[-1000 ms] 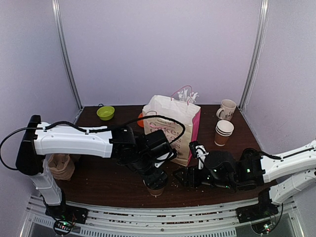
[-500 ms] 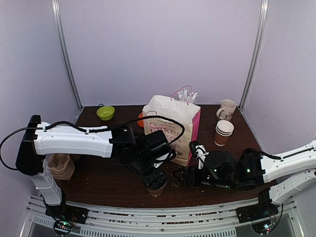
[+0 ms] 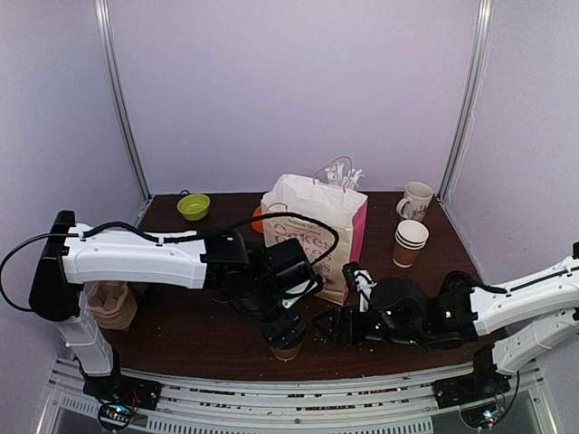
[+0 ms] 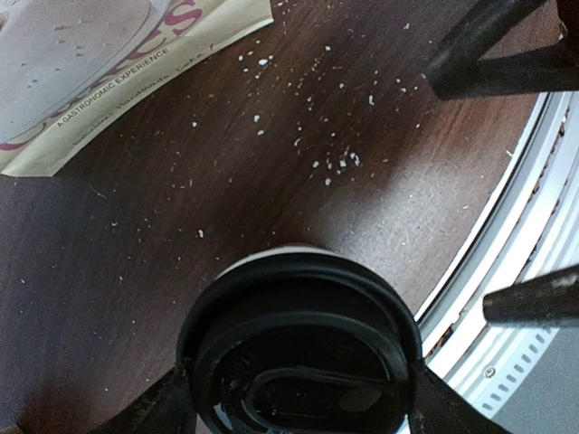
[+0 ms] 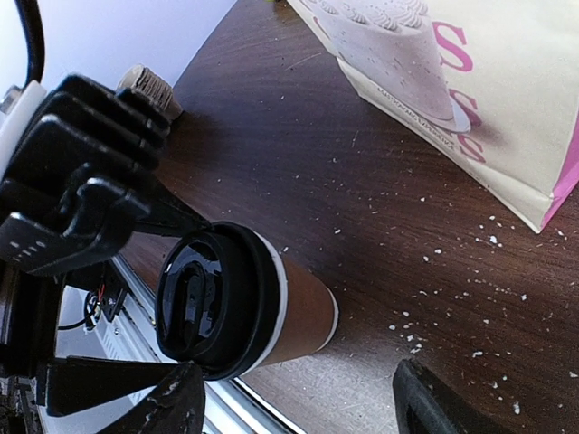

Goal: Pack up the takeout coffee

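So the brown kraft-paper cup with the black plastic lid (image 5: 262, 307) is standing at the near edge of the dark wooden table (image 3: 190, 334). My left gripper (image 4: 298, 402) straddles the lid, and honestly I can't tell if it's pinching it. My right gripper (image 5: 298, 375) sits just beside the cup, spread wide, holding nothing.

Paper bag (image 4: 90, 72), my left wrist view: small dark capitals "A GASTRONOMIC EXPERIENCE" run along lower edge of printed picture. Above them, tail of big pink word ending in "S"; rest cut off.
My right wrist view, same bag: three big pink "S" letters, nothing more legible.
Top view: pink script on bag front, too small for me to read.
Mug (image 3: 416, 201): dark print, illegible.
Coffee cup (image 4: 298, 362): moulded shapes on black lid, no letters I can make out.
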### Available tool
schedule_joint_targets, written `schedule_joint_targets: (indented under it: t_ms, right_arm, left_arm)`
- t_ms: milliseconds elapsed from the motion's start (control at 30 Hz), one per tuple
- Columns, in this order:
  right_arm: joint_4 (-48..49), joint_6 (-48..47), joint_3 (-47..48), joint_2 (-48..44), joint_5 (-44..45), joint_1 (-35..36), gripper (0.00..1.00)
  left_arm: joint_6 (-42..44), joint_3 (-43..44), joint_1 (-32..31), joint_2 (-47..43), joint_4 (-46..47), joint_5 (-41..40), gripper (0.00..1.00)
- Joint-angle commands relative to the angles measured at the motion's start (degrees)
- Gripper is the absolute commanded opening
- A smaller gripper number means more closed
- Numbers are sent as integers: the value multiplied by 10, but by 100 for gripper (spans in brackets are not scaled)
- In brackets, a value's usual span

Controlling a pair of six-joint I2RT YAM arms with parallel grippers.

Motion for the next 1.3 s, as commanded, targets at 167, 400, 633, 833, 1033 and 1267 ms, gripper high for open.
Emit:
schedule_joint_targets:
  t_ms: [167, 400, 633, 833, 1033, 1267]
  right_arm:
    - [56, 28, -3, 37, -62, -13, 74]
    - [98, 67, -12, 70, -107, -37, 74]
    - [129, 86, -18, 94, -139, -47, 73]
    - [124, 86, -16, 96, -142, -48, 73]
    - [121, 86, -15, 90, -147, -49, 75]
    - [114, 86, -16, 77, -150, -48, 76]
  left_arm:
    - [5, -6, 3, 2, 23, 13, 81]
    - [6, -15, 3, -1, 33, 17, 83]
    - [4, -21, 3, -10, 33, 16, 85]
    - [-3, -25, 3, -26, 33, 13, 88]
    - [-10, -26, 3, -47, 33, 11, 93]
    - [-37, -32, 3, -96, 20, -8, 98]
